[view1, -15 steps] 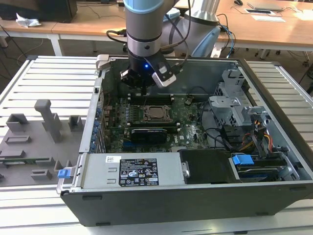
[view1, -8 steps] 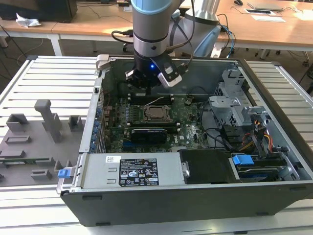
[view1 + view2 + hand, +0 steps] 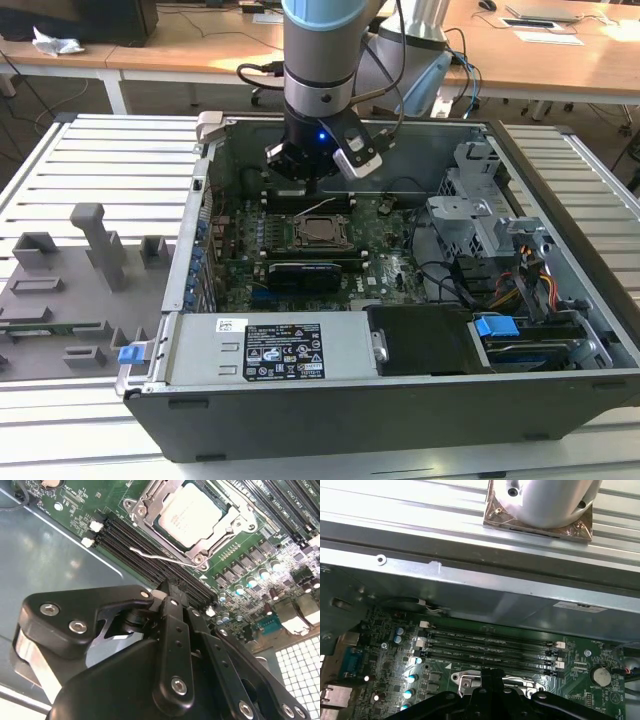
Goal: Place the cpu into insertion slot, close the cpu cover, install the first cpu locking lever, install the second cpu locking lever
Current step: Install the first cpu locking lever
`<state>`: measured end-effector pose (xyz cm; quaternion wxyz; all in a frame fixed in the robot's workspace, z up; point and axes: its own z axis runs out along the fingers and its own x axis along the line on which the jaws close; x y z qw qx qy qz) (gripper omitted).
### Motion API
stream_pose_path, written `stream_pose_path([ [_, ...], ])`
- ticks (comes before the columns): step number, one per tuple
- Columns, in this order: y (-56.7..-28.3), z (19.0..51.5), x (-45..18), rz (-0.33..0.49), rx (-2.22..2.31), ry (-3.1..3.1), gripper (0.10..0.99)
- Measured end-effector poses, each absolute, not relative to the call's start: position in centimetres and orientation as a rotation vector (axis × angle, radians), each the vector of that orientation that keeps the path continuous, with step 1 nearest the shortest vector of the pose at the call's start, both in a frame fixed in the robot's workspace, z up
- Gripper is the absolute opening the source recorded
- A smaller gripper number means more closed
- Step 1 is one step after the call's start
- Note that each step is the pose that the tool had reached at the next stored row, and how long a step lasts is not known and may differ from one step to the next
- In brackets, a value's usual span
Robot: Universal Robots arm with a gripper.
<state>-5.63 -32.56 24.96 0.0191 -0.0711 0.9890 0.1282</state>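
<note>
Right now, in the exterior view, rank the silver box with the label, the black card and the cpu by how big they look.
1. silver box with the label, largest, though it looks nearest the camera.
2. black card, a long narrow strip.
3. cpu, smallest, just beyond the card.

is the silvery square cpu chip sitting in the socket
Yes, the silvery square cpu chip lies inside the silver-rimmed motherboard socket.

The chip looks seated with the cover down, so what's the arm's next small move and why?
Probably press the gripper onto the loose locking lever and push it down to latch. The cpu sits under the closed cpu cover, but that thin wire lever stands free over the memory slots, just ahead of the gripper.
</note>
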Motion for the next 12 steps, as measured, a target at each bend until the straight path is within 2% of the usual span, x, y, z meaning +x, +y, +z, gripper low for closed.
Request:
stream_pose_path([
  [12,-32.70,24.26,-5.86,0.367,-0.229,2.995,0.106],
])
